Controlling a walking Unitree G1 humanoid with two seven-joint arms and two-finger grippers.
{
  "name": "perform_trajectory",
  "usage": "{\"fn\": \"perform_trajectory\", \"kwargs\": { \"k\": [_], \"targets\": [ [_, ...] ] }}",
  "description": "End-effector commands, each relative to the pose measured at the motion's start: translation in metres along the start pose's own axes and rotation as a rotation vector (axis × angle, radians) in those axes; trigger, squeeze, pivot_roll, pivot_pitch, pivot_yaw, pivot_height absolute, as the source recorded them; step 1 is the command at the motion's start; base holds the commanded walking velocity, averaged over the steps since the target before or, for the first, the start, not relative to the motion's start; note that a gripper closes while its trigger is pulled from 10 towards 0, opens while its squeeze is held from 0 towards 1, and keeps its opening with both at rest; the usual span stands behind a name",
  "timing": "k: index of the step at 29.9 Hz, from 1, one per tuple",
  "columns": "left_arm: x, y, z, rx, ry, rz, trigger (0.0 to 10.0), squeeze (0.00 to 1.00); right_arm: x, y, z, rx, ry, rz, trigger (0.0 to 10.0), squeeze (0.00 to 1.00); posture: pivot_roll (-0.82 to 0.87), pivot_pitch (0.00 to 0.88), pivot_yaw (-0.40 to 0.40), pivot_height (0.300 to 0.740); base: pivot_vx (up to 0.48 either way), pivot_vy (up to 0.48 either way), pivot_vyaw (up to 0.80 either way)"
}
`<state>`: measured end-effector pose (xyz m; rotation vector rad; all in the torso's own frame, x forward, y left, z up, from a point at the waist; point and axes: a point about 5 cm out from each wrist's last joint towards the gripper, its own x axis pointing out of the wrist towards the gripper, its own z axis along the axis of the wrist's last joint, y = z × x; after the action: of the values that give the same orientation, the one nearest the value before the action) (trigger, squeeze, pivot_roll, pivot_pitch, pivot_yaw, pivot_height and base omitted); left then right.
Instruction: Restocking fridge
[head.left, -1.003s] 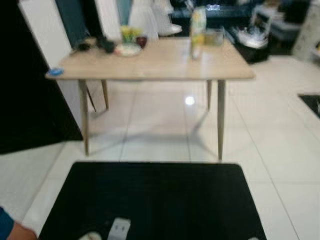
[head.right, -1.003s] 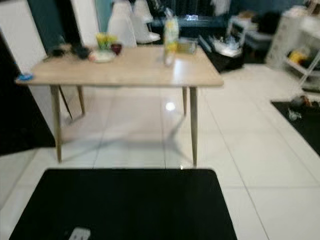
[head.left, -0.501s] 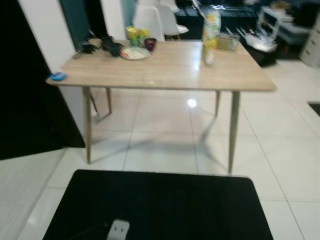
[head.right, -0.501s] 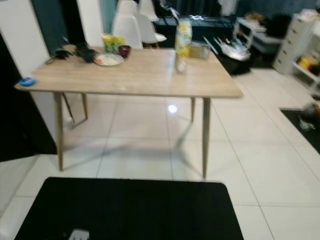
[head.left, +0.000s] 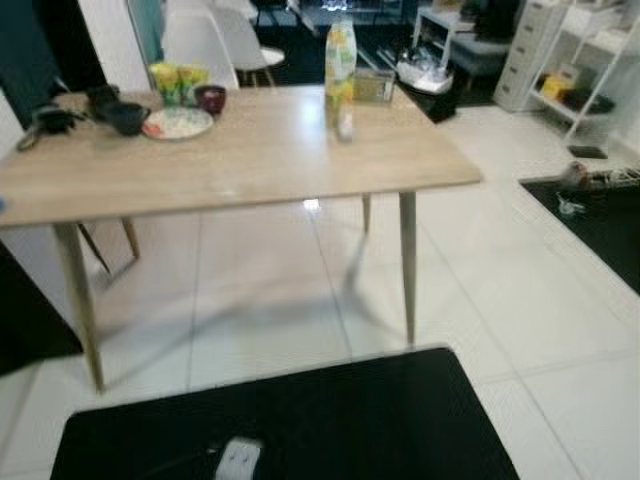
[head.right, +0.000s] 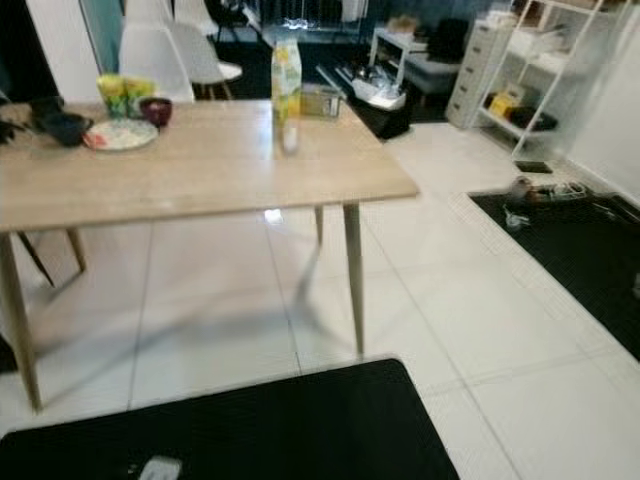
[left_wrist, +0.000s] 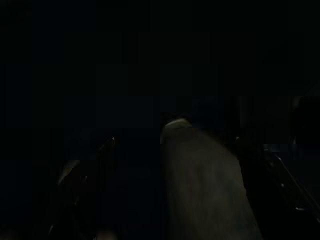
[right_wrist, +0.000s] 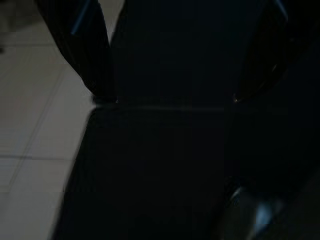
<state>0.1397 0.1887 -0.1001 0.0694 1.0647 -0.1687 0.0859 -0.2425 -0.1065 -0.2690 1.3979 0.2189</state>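
Well short of the fridge for now, judging by the room: white tiled floor (head.left: 270, 300) all round, black mat (head.left: 300, 420) underfoot at the near edge of the head views, second dark mat (head.right: 590, 270) off to the right, white shelving (head.right: 520, 60) and drawers along the far right wall, white chairs (head.left: 200, 45) behind. Centre stage, wooden table (head.left: 250, 160) on slim legs, top glossy and slightly blurred. Likely restock item, tall juice carton (head.left: 340, 60), upright near the table's far right corner, a small clear container (head.right: 322, 100) just beside it. Near the far left corner, patterned plate (head.left: 177, 123), dark bowl (head.left: 211, 97), yellow-green bags (head.left: 176, 78) and black oddments (head.left: 105, 105). Nothing picked up yet by the look of it; fetching and stowing all left to do. Right gripper (right_wrist: 170, 95) hanging over the black mat and tile, long fingers spread wide with nothing between. Left gripper idle in near darkness; jaw state impossible to tell.
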Motion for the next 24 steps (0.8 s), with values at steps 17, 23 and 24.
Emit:
{"fn": "perform_trajectory", "kwargs": {
  "k": [17,23,24],
  "targets": [
    [-0.0028,0.0015,-0.0140,-0.005,0.051,0.003,10.0,0.00,0.0017,0.0055,0.0109,-0.010,-0.034,-0.001,10.0,0.00,0.02,0.000,-0.049,0.740,0.343,0.000,0.00],
    [-0.0026,0.0016,-0.0132,-0.008,0.049,0.006,10.0,0.00,0.0018,0.0059,0.0111,-0.008,-0.035,-0.003,10.0,0.00,0.02,0.000,-0.048,0.740,0.341,0.000,0.00],
    [-0.0026,0.0016,-0.0132,-0.009,0.048,0.006,10.0,0.00,0.0018,0.0060,0.0111,-0.008,-0.035,-0.002,10.0,0.00,0.02,0.000,-0.048,0.740,0.341,0.000,0.00]
  ]
}}
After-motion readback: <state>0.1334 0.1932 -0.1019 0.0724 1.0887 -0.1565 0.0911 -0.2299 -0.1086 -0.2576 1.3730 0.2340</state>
